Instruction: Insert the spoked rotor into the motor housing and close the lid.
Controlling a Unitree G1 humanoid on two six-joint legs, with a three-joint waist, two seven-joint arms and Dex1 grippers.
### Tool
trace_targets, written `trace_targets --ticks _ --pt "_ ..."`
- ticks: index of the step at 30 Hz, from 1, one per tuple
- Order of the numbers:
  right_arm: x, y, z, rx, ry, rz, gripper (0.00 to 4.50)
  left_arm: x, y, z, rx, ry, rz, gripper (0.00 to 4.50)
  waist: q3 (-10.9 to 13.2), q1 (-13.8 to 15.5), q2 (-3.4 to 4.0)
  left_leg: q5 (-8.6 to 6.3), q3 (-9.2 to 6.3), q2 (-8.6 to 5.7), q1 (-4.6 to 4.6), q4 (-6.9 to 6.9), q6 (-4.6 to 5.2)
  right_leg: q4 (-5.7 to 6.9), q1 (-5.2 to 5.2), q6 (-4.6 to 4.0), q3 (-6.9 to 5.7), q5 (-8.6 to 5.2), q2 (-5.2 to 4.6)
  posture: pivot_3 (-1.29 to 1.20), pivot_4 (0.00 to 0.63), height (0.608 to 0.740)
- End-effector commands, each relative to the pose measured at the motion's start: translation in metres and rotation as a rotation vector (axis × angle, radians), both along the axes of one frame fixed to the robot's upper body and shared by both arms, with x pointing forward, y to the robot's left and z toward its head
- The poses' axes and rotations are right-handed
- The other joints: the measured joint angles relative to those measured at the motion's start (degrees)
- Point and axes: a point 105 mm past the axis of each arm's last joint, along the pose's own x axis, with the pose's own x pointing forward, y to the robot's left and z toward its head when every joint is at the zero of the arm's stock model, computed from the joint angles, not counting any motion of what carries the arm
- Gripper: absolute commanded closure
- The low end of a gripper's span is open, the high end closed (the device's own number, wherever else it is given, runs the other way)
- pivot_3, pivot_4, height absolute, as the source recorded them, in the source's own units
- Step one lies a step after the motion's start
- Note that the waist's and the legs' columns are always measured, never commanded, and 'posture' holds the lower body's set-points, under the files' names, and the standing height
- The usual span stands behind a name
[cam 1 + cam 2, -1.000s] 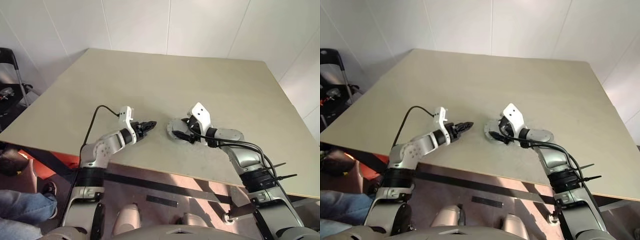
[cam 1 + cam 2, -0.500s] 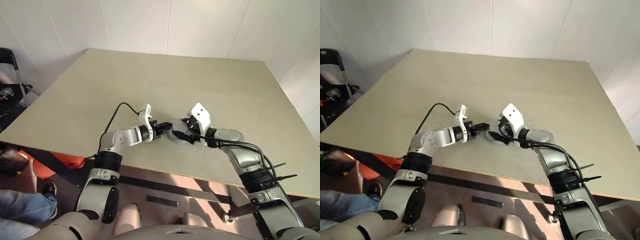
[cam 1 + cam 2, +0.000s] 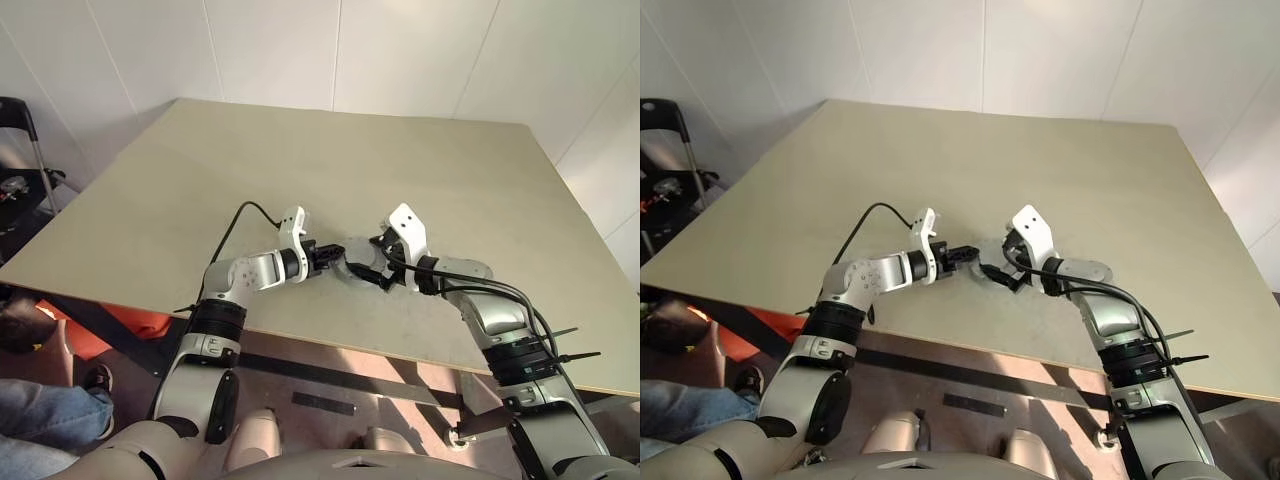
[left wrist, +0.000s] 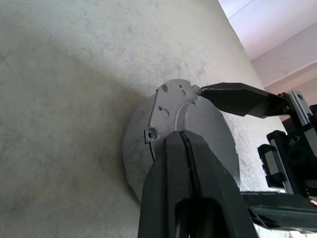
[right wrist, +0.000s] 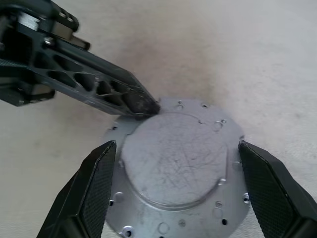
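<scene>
The bench (image 3: 420, 170), a wide pale slab with a lightly scuffed top, carries a single item near its front edge; bare surface spreads all round it. White wall panels rise behind, and a dark chair frame (image 3: 25, 150) stands off the bench's left corner.

The lid (image 5: 178, 168), a thin grey metal disc, lies flat with its face up, so it has no long axis to speak of. It has a raised round centre, fine scratches and small holes around its flange. What lies under it cannot be seen. No writing or label can be read on it.

The left claw (image 4: 184, 148) comes in from the left with its two black fingers clenched tight together, pinching the lid's rim. The right claw (image 5: 181, 183) reaches from the opposite side, released and spread wide, one finger on either side of the lid, neither clearly touching it.
</scene>
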Motion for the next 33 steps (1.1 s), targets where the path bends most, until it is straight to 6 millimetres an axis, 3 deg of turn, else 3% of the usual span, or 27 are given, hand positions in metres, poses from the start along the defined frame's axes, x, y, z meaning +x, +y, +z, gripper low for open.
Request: trace_targets --ticks 1,8,14,23,33 --pt "-0.002 0.004 0.043 0.14 -0.072 0.033 0.02 -0.011 0.0 -0.025 0.081 0.083 -0.024 4.5 0.02 0.0 0.02 0.05 0.0 0.0 -0.03 0.0 0.11 0.0 -0.04 0.0 0.0 0.0 0.0 0.0 0.0 0.74" --pt "0.011 -0.029 0.061 0.265 0.01 -0.151 0.02 -0.014 -0.007 -0.021 0.057 0.066 -0.062 4.5 0.04 0.31 0.03 0.04 0.01 -0.02 -0.09 0.0 0.13 -0.06 -0.06 0.0 -0.01 0.0 -0.02 0.0 0.0 0.74" --pt "0.007 -0.052 0.046 0.318 0.22 -0.269 0.02 -0.014 -0.011 -0.017 0.036 0.043 -0.077 4.5 0.08 0.69 0.1 0.11 0.02 -0.02 -0.09 -0.06 0.0 -0.1 -0.08 0.0 -0.02 -0.01 -0.02 0.0 0.0 0.74" --pt "-0.021 -0.048 0.013 0.511 0.626 -0.348 0.02 -0.012 -0.008 -0.015 0.034 0.026 -0.073 4.5 0.13 1.15 0.2 0.15 0.02 -0.02 -0.11 -0.18 -0.06 -0.11 -0.14 0.0 -0.04 -0.01 -0.02 0.0 0.0 0.74" --pt "-0.019 -0.04 -0.018 0.578 0.78 -0.458 0.02 -0.009 -0.004 -0.014 0.045 0.013 -0.056 4.5 0.13 1.08 0.18 0.23 0.02 -0.02 0.06 -0.41 -0.57 -0.11 -0.13 0.01 -0.03 -0.02 -0.01 0.0 0.0 0.74"
